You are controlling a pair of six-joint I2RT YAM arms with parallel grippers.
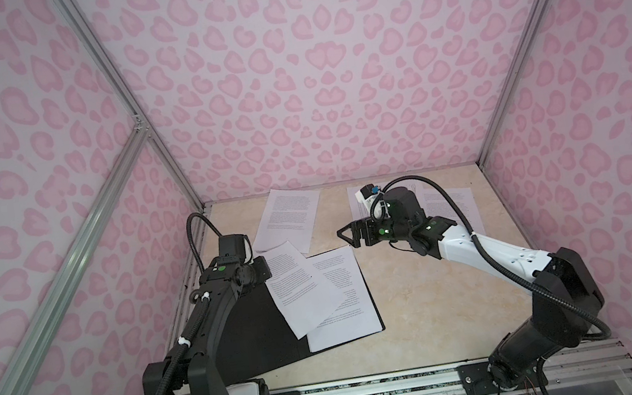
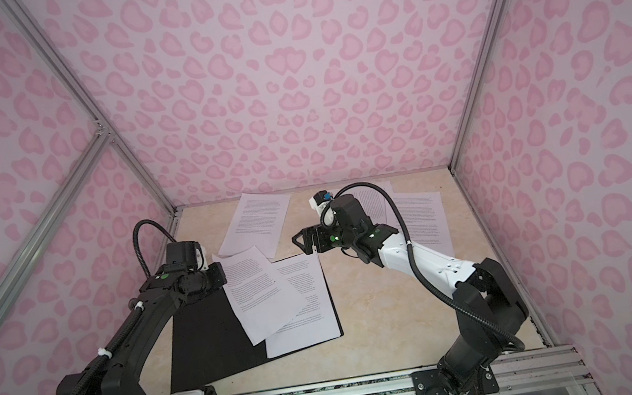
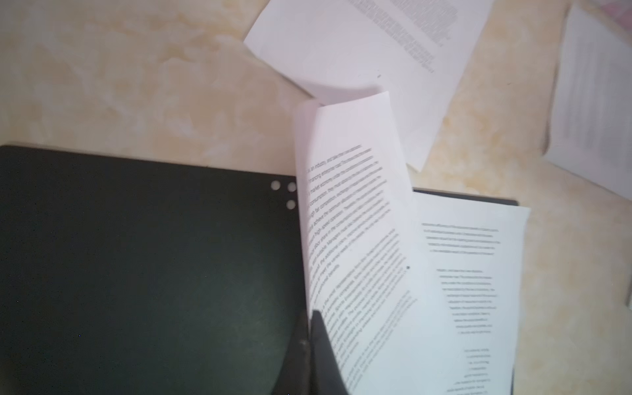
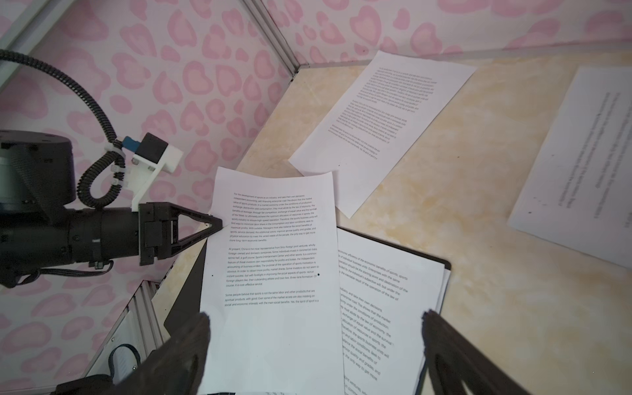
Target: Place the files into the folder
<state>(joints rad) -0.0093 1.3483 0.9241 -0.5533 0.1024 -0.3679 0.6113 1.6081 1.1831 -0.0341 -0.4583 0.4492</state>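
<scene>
Folder (image 1: 249, 334) lies open by the worktop's (image 1: 427, 317) front-left corner, black inside up, its left half bare. On its right half lie files: a square sheet (image 1: 346, 307) and, skewed across it, a top sheet (image 1: 302, 288) overhanging the far edge. The left pincer (image 4: 213, 225) is closed on that top sheet's left edge. The right pincer (image 4: 316, 314) hangs above the folder's far end, jaws wide, holding nothing. Beyond, far sheets (image 1: 292, 218) lie loose near the far edge, and right sheets (image 1: 454, 204) lie toward the far-right corner, partly under the right arm.

Paper is light, limp and slides on its neighbours; I judge an edge pinch and a slow drag best, lest it buckle.

Only the left wrist view shows the pinched edge curled up, and pale dots (image 3: 284, 193) on the folder. Only the right wrist view shows layered edges under the square sheet. In both top views the closed tips are too dark to read.
</scene>
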